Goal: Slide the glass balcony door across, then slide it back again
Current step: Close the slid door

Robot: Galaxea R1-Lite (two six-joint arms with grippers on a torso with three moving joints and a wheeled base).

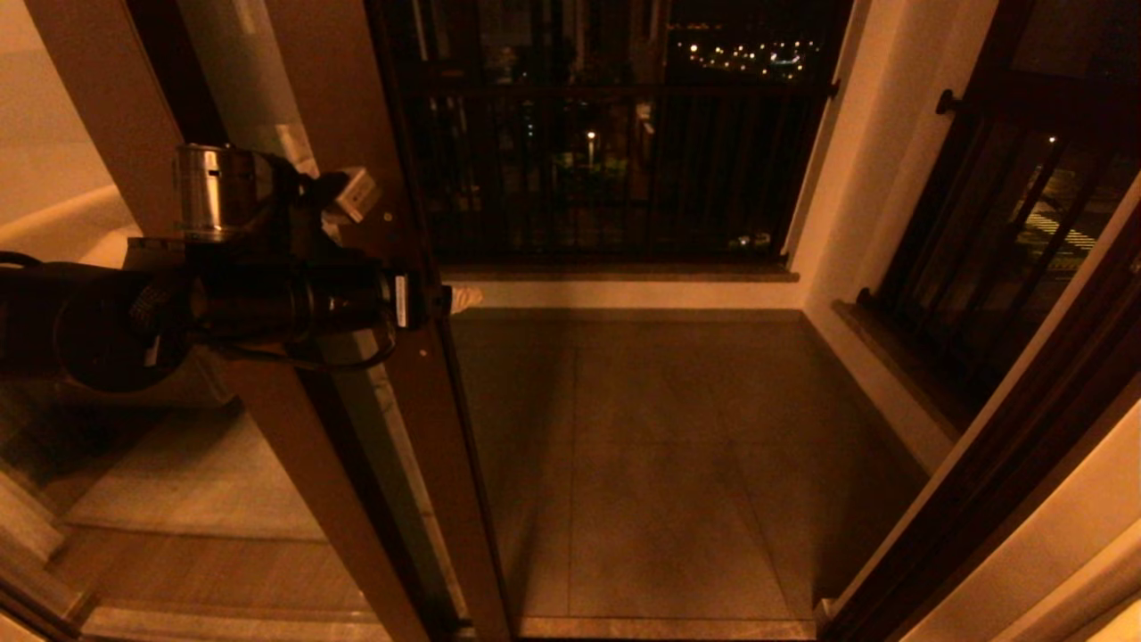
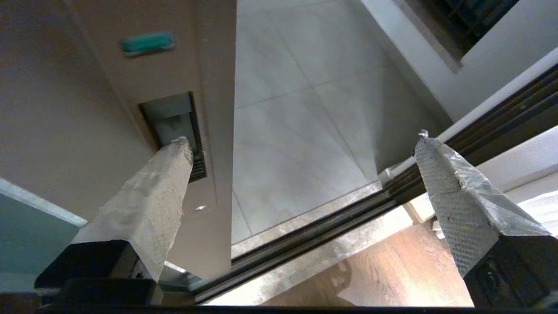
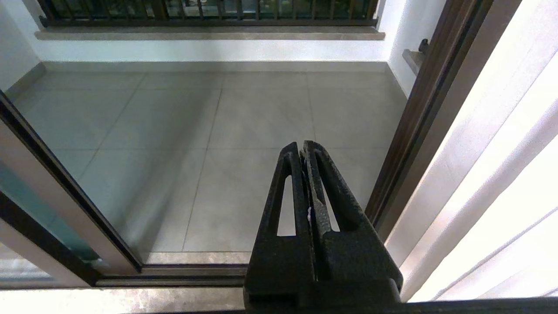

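**Left pincer spread at the door stile, opening wide to the balcony**

Left: the door (image 1: pixel 357 205) stands at the left side of the opening, its dark brown stile running from the upper left down to the floor track (image 2: pixel 305 235) at the lower edge of the head view. It appears slid open, since bare balcony floor (image 1: pixel 642 464) fills the gap to its right.

The left pincer (image 1: pixel 450 299) reaches level across the stile, jaws spread wide and holding nothing. In the left wrist view one taped finger (image 2: pixel 174 157) has its tip at the slim recessed handle (image 2: pixel 174 117) while the other finger (image 2: pixel 436 161) hangs well clear over the opening. This placement likely serves pushing: a fingertip seated in the recess can drive the stile sideways without a clamp, which a flush handle hardly permits.

Centre: a dark railing (image 1: pixel 606 160) closes the balcony's far edge, with city lights beyond.

Right: the fixed frame (image 1: pixel 1007 446) bounds the opening. The right pincer (image 3: pixel 305 152), seen only in its own wrist view, has its fingers pressed together, empty and parked facing the balcony.

Writing: a small green label (image 2: pixel 148 42) sits on the stile near the handle; its text cannot be read. A pale tag (image 1: pixel 357 193) on the left arm is likewise illegible.
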